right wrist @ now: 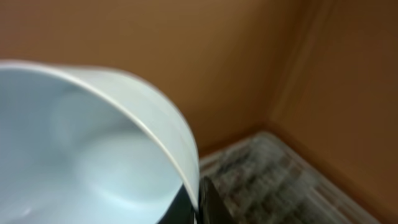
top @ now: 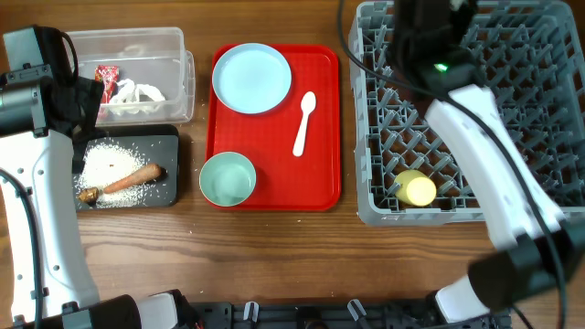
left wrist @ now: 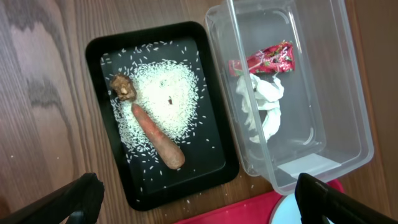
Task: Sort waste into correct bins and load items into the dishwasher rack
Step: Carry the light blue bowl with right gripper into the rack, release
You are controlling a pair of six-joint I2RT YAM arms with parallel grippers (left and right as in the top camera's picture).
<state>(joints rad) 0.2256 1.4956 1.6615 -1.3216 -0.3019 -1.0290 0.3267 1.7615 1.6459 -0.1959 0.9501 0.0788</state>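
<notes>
The black tray point(top: 169, 187) holds rice grains point(left wrist: 163, 93), a carrot-like stick point(left wrist: 158, 137) and a brown lump point(left wrist: 123, 87). The clear tub point(top: 183, 55) holds a red wrapper point(left wrist: 270, 59) and white scraps point(left wrist: 264, 102). My left gripper point(left wrist: 199, 202) is open and empty, high above both bins. On the red serving tray point(top: 324, 183) lie the plate point(top: 251, 78), a spoon point(top: 304, 123) and one bowl point(top: 227, 178). The yellow cup point(top: 416, 190) lies in the rack point(top: 539, 119). My right gripper point(right wrist: 198, 208) is shut on the rim of the other bowl point(right wrist: 93, 155), above the rack's far side.
A few rice grains lie on the wooden table point(left wrist: 298, 196) between the black tray and the red tray. The right arm point(top: 494, 155) stretches across the rack and hides part of it.
</notes>
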